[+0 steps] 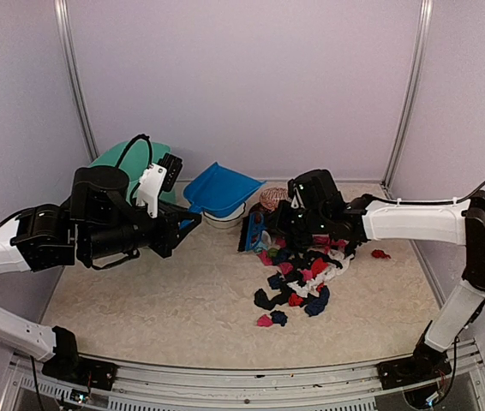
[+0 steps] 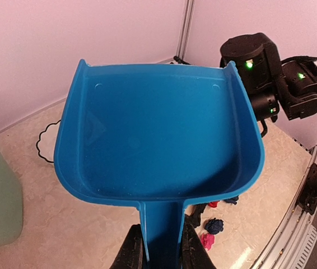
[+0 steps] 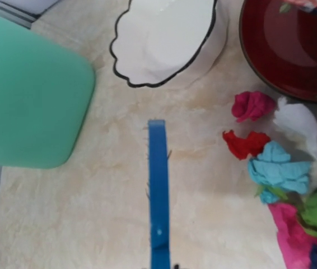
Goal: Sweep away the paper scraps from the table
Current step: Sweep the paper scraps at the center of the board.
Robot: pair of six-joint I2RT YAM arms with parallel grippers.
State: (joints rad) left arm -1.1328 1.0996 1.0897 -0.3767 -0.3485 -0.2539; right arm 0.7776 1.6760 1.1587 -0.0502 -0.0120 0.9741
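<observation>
left pincer [image 2: 159,246] clamps dustpan [image 2: 158,134] handle, pan aloft | right pincer [image 1: 281,224] closed on brush [image 3: 157,190] | paper scraps [image 1: 298,274] heaped on counter [image 1: 157,291] under right arm | risk: pan off counter, sweep scatters scraps

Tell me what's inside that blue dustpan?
Nothing: the dustpan shows only bare blue plastic. The paper scraps lie on the table. Whatever lies under the dustpan is in view.

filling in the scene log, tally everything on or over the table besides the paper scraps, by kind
blue plastic dustpan: 1
blue hand brush: 1
white scallop-edged dish: 1
dark red round bowl: 1
mint green rounded-corner object: 1
pink-and-white round object: 1
total: 6
</observation>
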